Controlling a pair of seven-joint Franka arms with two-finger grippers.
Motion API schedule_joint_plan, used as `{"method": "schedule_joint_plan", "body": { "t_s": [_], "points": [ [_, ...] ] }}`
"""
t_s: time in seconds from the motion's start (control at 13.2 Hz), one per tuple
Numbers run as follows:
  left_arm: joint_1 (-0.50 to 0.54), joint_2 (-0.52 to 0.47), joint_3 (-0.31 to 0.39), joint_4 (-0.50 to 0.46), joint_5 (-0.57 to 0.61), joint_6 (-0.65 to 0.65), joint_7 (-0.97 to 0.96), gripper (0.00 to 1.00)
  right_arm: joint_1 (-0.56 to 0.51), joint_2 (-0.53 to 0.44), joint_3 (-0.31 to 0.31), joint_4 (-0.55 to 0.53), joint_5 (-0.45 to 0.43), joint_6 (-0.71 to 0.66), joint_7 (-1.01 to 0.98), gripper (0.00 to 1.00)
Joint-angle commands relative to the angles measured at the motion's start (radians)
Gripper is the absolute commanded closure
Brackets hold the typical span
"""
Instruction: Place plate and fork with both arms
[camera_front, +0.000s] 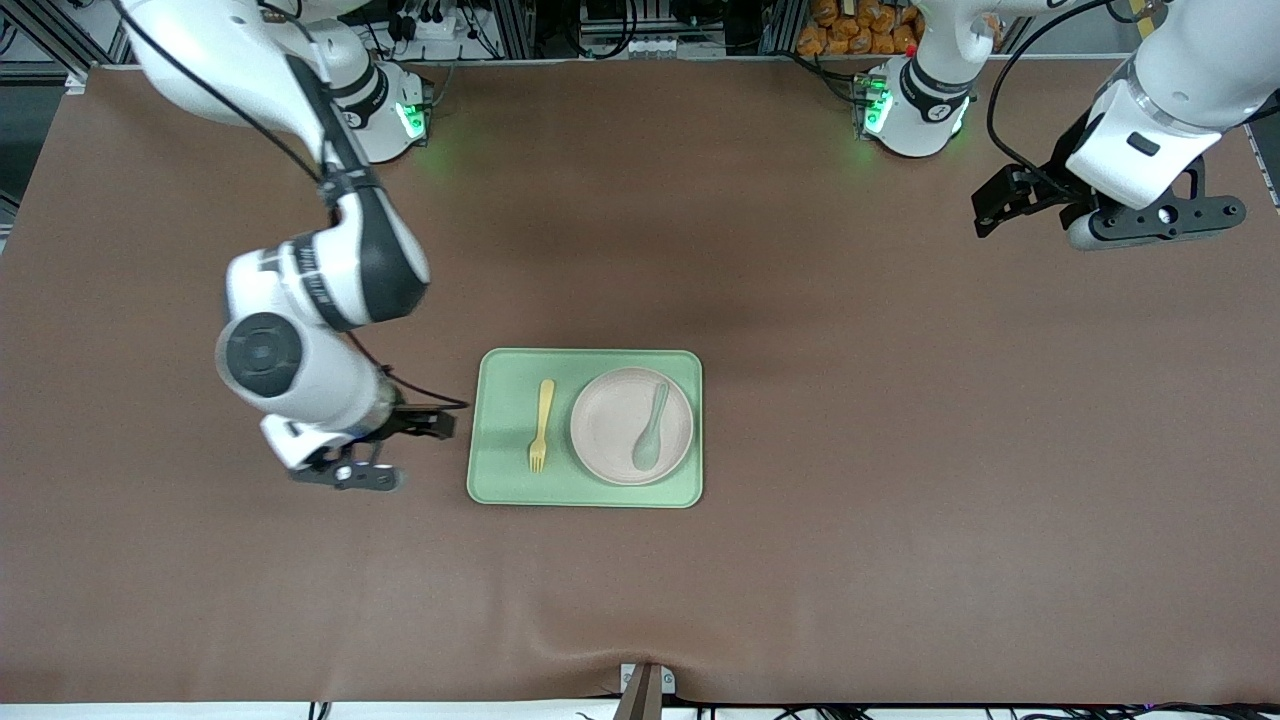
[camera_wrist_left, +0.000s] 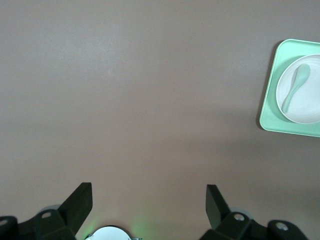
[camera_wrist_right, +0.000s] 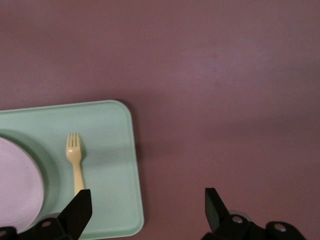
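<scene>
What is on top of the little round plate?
A sage-green plastic spoon lies on the small round off-white plate, bowl end nearer the front camera. The plate sits in the pale green rectangular tray. Whatever is under the spoon is covered.

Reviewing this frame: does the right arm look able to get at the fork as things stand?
Probably yes. The right gripper hangs open just off the tray's edge at the right arm's end, and the fork lies bare on the tray beside the plate, with nothing over it.
</scene>
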Motion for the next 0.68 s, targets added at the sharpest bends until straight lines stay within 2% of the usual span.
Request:
{"method": "schedule_joint_plan", "body": {
  "t_s": [0.0,0.38,0.6],
  "points": [
    [0.010,-0.022,-0.004,-0.001,-0.001,-0.005,-0.004,0.00,-0.067,-0.026,0.019,0.024,0.006,-0.029,-0.071,0.00],
    [0.012,-0.033,-0.004,-0.001,0.000,-0.014,-0.001,0.00,-0.191,-0.073,0.017,0.024,-0.005,-0.035,-0.269,0.00],
    [0.012,-0.033,-0.004,-0.001,-0.001,-0.017,-0.003,0.00,-0.255,-0.124,0.017,0.026,-0.008,-0.104,-0.391,0.00]
  ]
}}
